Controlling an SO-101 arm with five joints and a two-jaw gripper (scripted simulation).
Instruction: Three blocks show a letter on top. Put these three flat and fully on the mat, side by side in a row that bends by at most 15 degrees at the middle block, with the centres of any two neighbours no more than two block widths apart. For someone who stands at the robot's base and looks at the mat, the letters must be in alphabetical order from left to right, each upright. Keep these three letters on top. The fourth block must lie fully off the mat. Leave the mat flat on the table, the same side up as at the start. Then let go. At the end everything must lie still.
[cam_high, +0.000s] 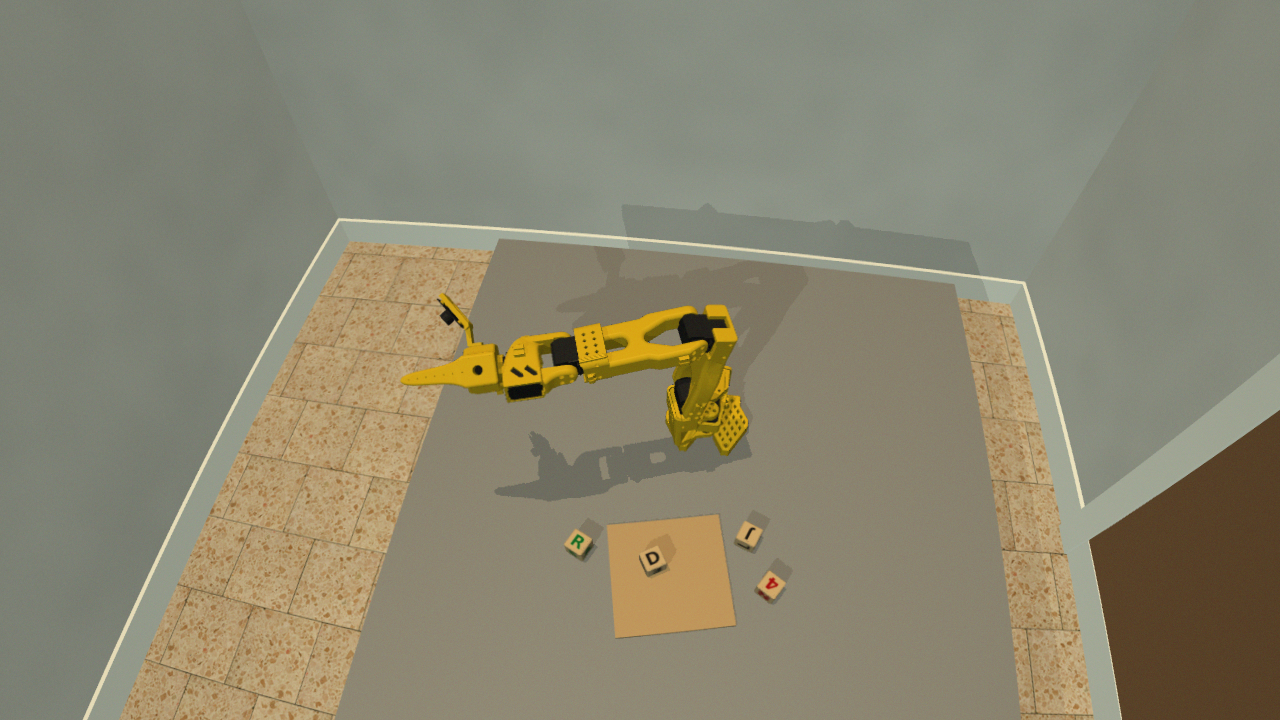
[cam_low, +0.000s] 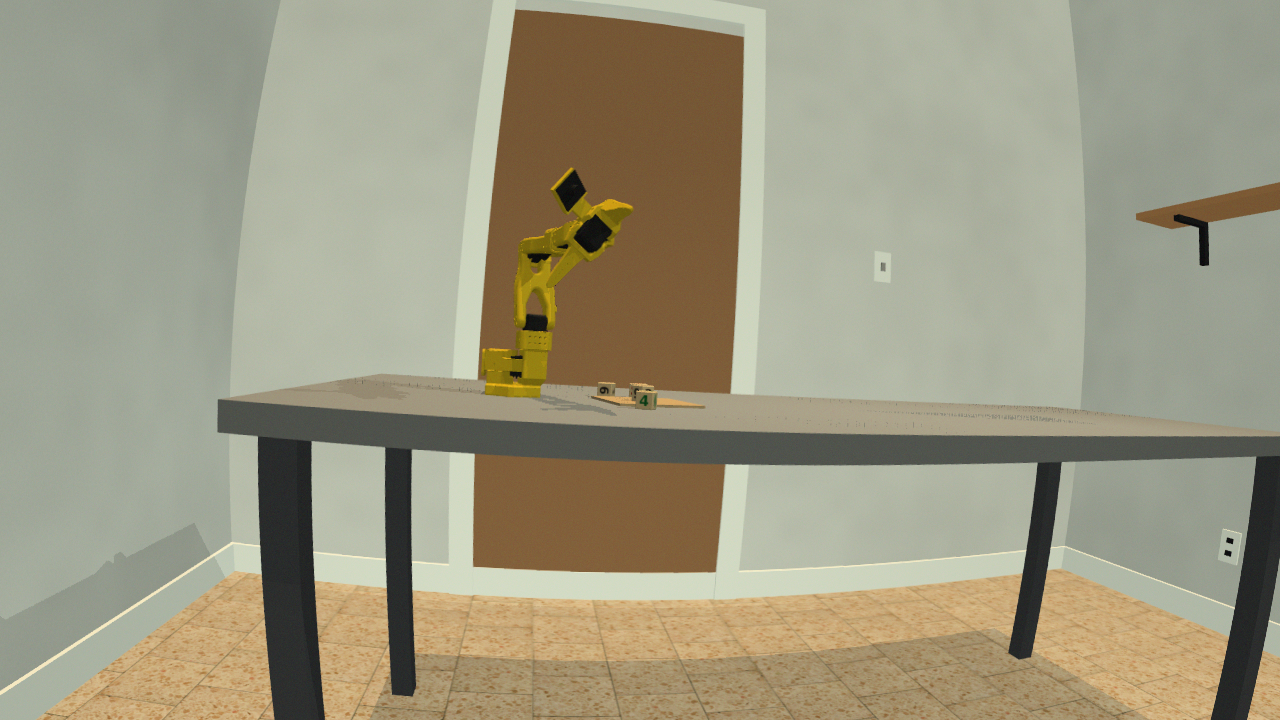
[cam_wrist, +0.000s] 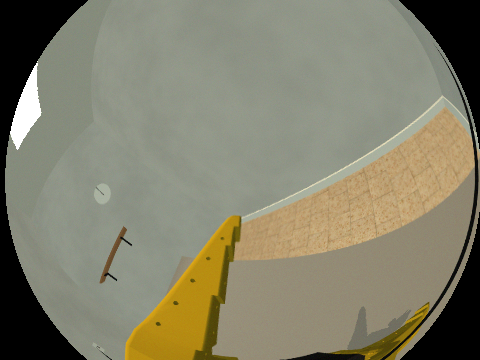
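Note:
The mat (cam_high: 671, 608) (cam_low: 684, 405) lies flat in front of the robot's base. In the top view, the D block (cam_high: 652, 560) sits on the mat's base-side half, letter up, roughly upside down as seen from the base. The green R block (cam_high: 578, 542) (cam_low: 646, 400) lies off the mat, left in the top view, its letter also upside down from the base. The J block (cam_high: 748, 534) lies off the right side, roughly upright from the base. The red 4 block (cam_high: 769, 584) is also off that side. My gripper (cam_wrist: 331, 260) is open and empty, high above the table and away from all blocks.
The arm's base (cam_high: 707, 420) (cam_low: 514, 380) stands behind the mat. The raised arm reaches toward the left table edge in the top view. The grey table (cam_high: 850, 537) (cam_low: 805, 419) extends around the mat. The wrist view shows wall, floor and table, with no block.

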